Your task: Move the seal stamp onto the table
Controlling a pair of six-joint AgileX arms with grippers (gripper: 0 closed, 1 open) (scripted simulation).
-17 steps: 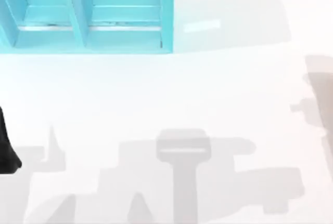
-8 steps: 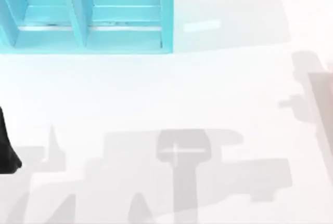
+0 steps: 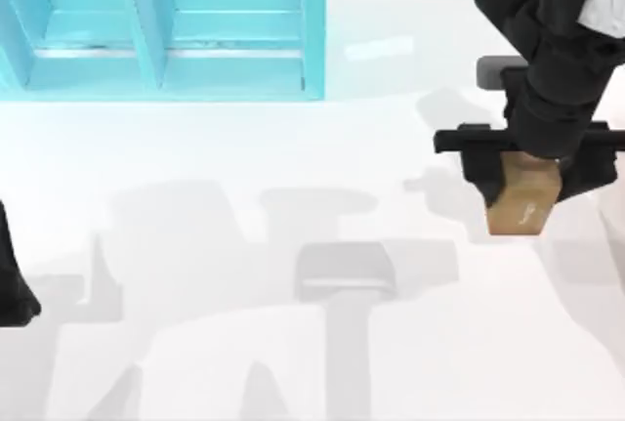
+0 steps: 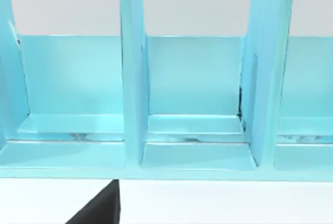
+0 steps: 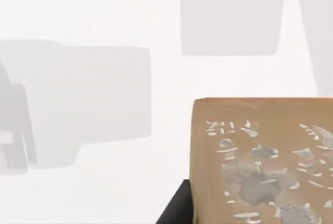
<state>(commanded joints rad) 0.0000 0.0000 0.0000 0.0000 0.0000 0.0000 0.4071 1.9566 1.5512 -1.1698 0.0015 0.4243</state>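
The seal stamp (image 3: pixel 524 204), a tan-brown block with a pale mark on its face, hangs at the right side of the white table (image 3: pixel 293 147). My right gripper (image 3: pixel 527 182) comes down from the upper right and is shut on the stamp's top, with a black finger on each side. In the right wrist view the seal stamp (image 5: pixel 260 161) looms close, its face flecked with pale marks, over the table (image 5: pixel 104 16). I cannot tell whether the stamp touches the table. My left arm (image 3: pixel 12 284) rests at the left edge.
A turquoise shelf unit (image 3: pixel 166 30) with upright dividers stands at the back left; the left wrist view faces its compartments (image 4: pixel 197 104). Grey shadows of the arms lie across the table's middle and front.
My right arm has come into view at the upper right carrying the seal stamp; before, only its shadow lay on the table. The left arm has not moved.
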